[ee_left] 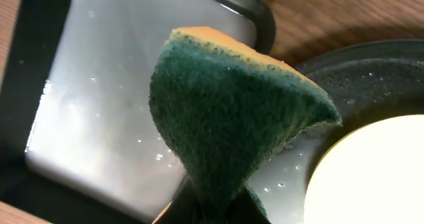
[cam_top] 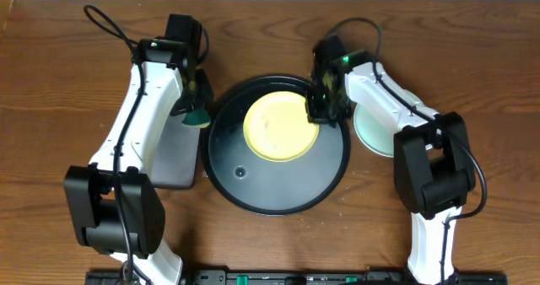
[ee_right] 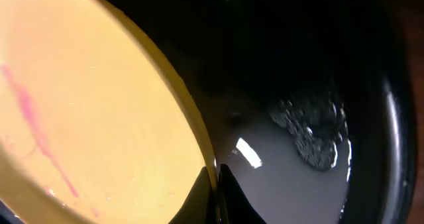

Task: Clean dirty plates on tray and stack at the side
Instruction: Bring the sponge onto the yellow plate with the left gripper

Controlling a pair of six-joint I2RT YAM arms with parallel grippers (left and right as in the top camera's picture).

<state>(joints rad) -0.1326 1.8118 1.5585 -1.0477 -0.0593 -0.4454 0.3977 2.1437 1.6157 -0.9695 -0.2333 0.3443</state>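
Note:
A pale yellow plate lies in the large round black tray; the right wrist view shows a pink streak on it. My right gripper is shut on the plate's right rim. A mint-green plate lies on the table right of the tray, partly under the right arm. My left gripper is shut on a green-and-yellow sponge, held over the tray's left edge. A third plate is not in view.
A rectangular black tray with a wet grey floor lies left of the round tray, under the left arm. Water and foam sit on the round tray's floor.

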